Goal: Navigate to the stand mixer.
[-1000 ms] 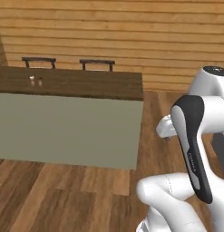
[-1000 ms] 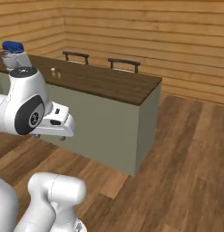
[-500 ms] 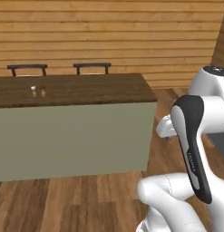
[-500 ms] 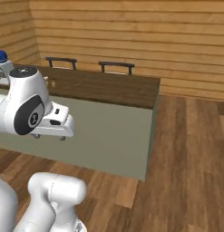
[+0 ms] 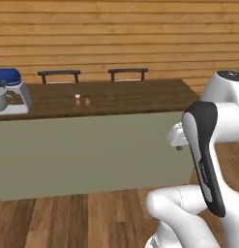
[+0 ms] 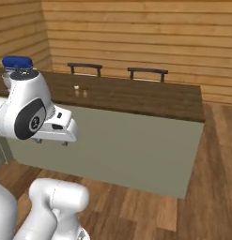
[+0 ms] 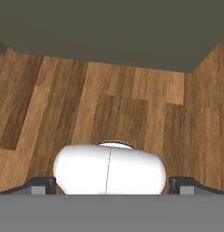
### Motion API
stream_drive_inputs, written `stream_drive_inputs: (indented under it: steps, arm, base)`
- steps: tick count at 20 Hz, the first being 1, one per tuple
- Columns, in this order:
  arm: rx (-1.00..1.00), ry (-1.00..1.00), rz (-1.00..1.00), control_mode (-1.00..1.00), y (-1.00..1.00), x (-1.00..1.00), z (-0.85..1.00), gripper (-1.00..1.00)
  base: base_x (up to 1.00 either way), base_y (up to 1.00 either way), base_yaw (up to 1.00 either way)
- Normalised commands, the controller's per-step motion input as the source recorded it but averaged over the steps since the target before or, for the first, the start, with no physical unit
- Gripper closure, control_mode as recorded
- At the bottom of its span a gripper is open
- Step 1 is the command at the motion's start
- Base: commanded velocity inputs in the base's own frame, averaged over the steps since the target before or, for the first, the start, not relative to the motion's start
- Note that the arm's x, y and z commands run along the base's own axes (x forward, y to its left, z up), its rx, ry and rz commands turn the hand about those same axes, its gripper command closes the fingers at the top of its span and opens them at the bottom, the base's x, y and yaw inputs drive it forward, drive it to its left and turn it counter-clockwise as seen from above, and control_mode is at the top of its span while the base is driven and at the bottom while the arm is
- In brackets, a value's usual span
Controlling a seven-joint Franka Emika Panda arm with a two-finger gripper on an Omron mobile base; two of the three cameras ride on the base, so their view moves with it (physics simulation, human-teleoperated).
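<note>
While base nears worktop point(image 5: 140, 97), mixer point(image 5: 9, 89) sits far left; next: drive left. Tool point(image 7: 111, 183) wide open, empty.

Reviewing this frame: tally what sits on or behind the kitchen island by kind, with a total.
Stand mixer: 1, at the left end of the island's wooden top
Small shakers: 2, side by side on the top
Chair backs: 2, behind the island
Total: 5
</note>
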Motion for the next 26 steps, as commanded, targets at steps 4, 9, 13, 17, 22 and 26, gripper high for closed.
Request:
stream_drive_inputs:
  steps: [4, 9, 13, 17, 22, 26]
  arm:
    - [0.0, 0.0, 0.0, 1.0, 0.0, 0.0, 0.0, -1.0]
    - [0.0, 0.0, 0.0, 1.0, 0.0, 0.0, 0.0, -1.0]
    - [0.0, 0.0, 0.0, 1.0, 0.0, 0.0, 0.0, -1.0]
    - [0.0, 0.0, 0.0, 1.0, 0.0, 0.0, 0.0, -1.0]
    - [0.0, 0.0, 0.0, 1.0, 0.0, 0.0, 0.0, -1.0]
    - [0.0, 0.0, 0.0, 1.0, 0.0, 0.0, 0.0, -1.0]
  base:
    - [0.43, 1.0, -0.06]
    - [0.48, 1.0, -0.32]
    - [0.54, 1.0, -0.32]
    - [0.44, 1.0, -0.08]
    - [0.34, 1.0, 0.0]
    - [0.42, 0.79, 0.0]
